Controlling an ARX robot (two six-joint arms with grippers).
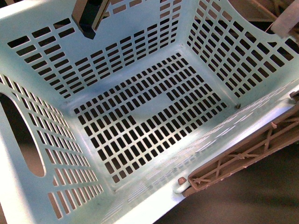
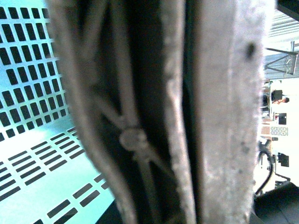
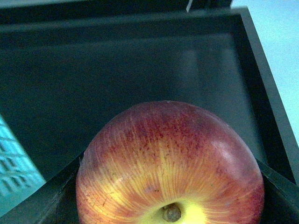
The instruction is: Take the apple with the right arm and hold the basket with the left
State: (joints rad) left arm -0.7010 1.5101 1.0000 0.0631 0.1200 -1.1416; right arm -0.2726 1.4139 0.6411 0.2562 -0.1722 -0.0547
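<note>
Red-and-yellow apple (image 3: 170, 163) is seen against a dark tray (image 3: 140, 70), close under the right wrist camera; the mint-green slotted basket (image 1: 140, 60) is empty.
Left claw (image 1: 89, 18) looks clamped on a brown lattice handle (image 2: 133, 137) at the basket's near rim, though that close view is blurred. Whether the right claw is open or closed cannot be told, as its fingers are not clearly seen. A corner of the basket shows just beside the tray. The apple looks firm, smooth and waxy, so it is likely to roll or slip, and to bruise if squeezed hard. It is best gripped on opposite sides across its widest middle, clear of the stem dimple. The basket seems light, stiff plastic, but it may tilt on its swing handle.
</note>
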